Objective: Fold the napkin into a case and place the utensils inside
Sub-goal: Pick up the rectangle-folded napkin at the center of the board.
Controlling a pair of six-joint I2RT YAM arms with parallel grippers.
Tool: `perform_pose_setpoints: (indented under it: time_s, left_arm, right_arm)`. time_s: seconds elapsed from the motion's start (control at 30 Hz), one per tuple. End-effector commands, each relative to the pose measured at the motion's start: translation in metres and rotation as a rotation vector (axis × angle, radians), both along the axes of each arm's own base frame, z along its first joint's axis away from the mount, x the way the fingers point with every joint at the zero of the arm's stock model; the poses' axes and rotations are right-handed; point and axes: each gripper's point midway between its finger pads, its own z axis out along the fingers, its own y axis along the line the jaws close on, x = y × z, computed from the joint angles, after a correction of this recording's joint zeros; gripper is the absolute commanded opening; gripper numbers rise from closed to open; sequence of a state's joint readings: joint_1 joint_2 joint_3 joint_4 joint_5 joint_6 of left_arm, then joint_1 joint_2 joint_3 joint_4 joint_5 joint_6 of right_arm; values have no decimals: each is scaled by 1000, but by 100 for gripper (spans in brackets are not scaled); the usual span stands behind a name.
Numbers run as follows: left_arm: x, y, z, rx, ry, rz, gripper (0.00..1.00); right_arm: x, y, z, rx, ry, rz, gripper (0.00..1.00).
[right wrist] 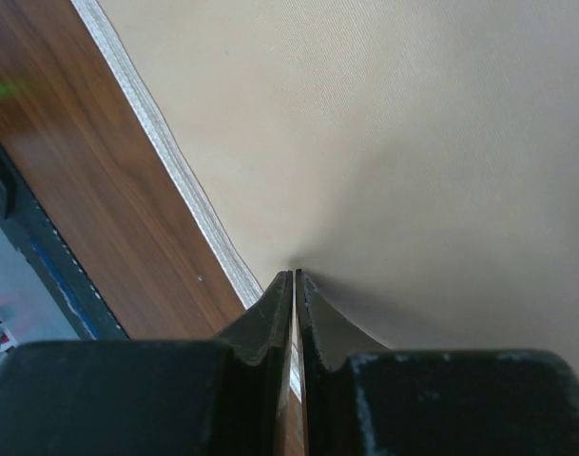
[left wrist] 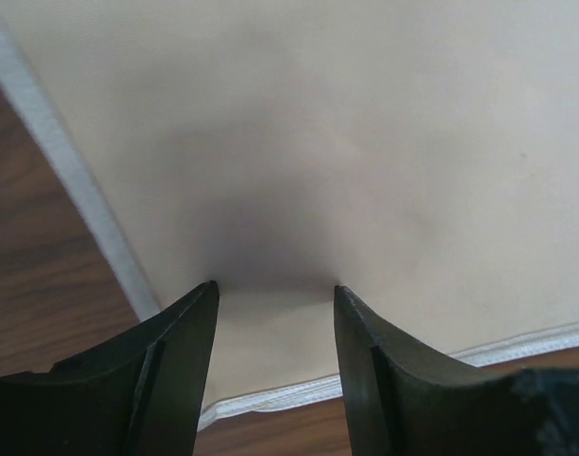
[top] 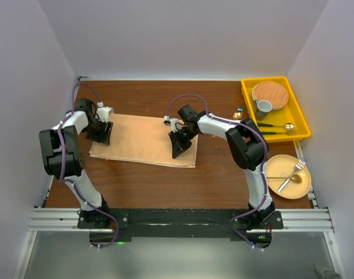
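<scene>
Napkin [top: 143, 141]: smooth woven cloth, soft sheen, pale stitched hem. Table [top: 217, 174] under the napkin: wood-grain finish, low gloss. Left claw [left wrist: 275, 287] and right claw [right wrist: 294, 274]: matt black plastic. Tray [top: 301, 113] right of the napkin: glossy yellow plastic.

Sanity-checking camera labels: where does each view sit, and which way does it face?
Top external: above and behind the bases, facing down over the table; left arm and right arm whole, tips on the napkin.
Left wrist: on that wrist, facing down at the napkin; left pincer open.
Right wrist: on that wrist, facing down at the hem; right pincer shut, pinching napkin.
Shared: all three show the napkin; both wrist views its white hem.
</scene>
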State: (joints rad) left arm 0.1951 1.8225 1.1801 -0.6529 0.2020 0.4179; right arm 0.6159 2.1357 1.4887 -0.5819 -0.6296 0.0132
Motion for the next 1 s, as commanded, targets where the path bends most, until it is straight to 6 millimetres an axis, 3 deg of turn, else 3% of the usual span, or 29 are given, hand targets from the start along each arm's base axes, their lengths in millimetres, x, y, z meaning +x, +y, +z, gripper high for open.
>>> perform_pose_setpoints:
  time_s: [0.0, 0.1, 0.2, 0.33, 0.5, 0.73, 0.97]
  left_arm:
    - [33, 16, 33, -43, -117, 0, 63]
    - [45, 22, 57, -56, -188, 19, 67]
    - [54, 36, 66, -66, -214, 74, 66]
    - [56, 49, 52, -110, -170, 140, 59]
    - [64, 54, 46, -139, -171, 172, 56]
    - [61, 49, 20, -169, -128, 184, 55]
    - [53, 44, -3, -169, -99, 165, 46]
  right_arm:
    - [11, 40, 29, 112, -17, -4, 11]
    - [16, 46, 56, 151, -39, -5, 13]
    - [17, 43, 76, 173, -65, -15, 15]
    - [20, 27, 90, 163, -91, -46, 15]
    - [23, -4, 74, 88, -91, -76, 14]
    - [41, -48, 58, 13, -73, -160, 14]
    - [34, -58, 39, -28, -39, -184, 13]
